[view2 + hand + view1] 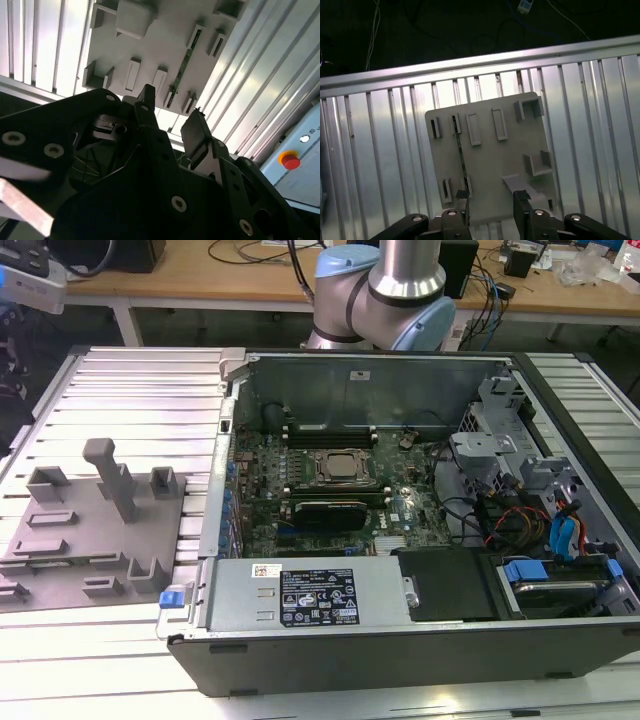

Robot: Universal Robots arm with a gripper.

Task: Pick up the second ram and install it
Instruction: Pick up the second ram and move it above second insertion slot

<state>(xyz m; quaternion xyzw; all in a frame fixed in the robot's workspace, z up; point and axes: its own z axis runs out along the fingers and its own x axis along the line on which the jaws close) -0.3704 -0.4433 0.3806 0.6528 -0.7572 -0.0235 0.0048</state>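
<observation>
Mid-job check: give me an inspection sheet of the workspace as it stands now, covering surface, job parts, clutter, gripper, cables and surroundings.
Surface: ribbed aluminium table carrying a grey holder tray and an open computer case.
Job's things: the second ram stands on edge in the tray's slots, not gripped.
Clutter: loose cables, plastic bags and small items on the bench behind the table.
Gripper: in both wrist views the gripper is open and empty, hovering over the tray close to the ram.
Cables: red and blue wires bundled inside the case on the exterior view's right.
Surroundings: wooden bench behind the table; a red button on a panel beside it.
</observation>
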